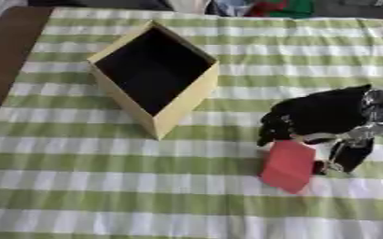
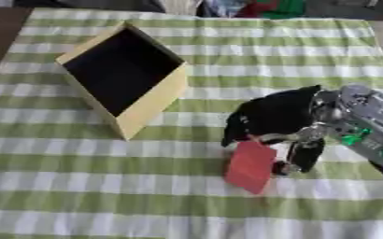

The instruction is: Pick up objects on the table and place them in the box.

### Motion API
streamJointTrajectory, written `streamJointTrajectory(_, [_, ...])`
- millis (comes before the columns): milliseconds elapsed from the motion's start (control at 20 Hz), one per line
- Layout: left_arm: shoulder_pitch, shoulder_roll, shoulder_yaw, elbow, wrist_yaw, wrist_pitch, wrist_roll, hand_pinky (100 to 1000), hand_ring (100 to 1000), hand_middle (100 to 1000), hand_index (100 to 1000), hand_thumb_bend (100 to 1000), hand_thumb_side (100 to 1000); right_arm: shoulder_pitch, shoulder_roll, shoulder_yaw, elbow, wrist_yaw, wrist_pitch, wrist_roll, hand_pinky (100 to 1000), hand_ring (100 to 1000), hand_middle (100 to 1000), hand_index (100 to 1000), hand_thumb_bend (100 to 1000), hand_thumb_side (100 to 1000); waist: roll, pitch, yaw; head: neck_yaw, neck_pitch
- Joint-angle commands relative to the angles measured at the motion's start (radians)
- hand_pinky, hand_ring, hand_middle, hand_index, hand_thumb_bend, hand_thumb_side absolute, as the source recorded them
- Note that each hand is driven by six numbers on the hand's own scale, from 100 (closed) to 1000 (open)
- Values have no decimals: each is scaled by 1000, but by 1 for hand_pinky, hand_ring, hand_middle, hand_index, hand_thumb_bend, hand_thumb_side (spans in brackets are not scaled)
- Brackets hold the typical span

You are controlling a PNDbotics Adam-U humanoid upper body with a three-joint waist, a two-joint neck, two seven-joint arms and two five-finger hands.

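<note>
The green-and-white striped cloth table cover appears matt and woven. The pale yellow box looks smooth, dark inside. The red block appears matt. The black right hand shows glossy silver metal joints.

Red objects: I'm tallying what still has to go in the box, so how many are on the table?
1. A red cube is on the table at the right robot hand, right of the yellow wooden box. That hand may hide others.
</note>
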Motion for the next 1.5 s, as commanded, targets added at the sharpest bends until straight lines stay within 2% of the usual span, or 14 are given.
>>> streamJointTrajectory(50, [-10, 12, -1, -17, 1, -1, -4, 1000, 499, 440, 606, 240, 100, -11, -17, -9, -5, -12, -2, -8, 999, 1000, 879, 914, 335, 100, 2, -22, -1, 1, -8])
streamJointTrajectory(550, [-12, 11, -1, -17, 2, 0, -5, 1000, 500, 441, 605, 238, 100, -10, -15, -6, 1, -21, -1, -33, 984, 986, 824, 800, 293, 100, 0, -21, -2, 2, -7])
streamJointTrajectory(1100, [-13, 10, -1, -17, 2, 0, -6, 1000, 501, 441, 606, 232, 100, -4, -11, -6, 7, -16, 20, -97, 948, 914, 626, 647, 237, 107, 0, -20, -4, 1, -9])
streamJointTrajectory(1150, [-13, 9, -1, -17, 2, 0, -6, 1000, 501, 441, 606, 231, 100, -4, -10, -8, 7, -13, 24, -107, 942, 904, 604, 615, 213, 114, 0, -20, -4, 1, -9])
streamJointTrajectory(1500, [-12, 9, 0, -17, 2, 1, -6, 1000, 501, 442, 606, 229, 100, -1, -12, -16, 0, -8, 51, -156, 937, 894, 572, 565, 117, 121, 0, -23, -5, 1, -11])
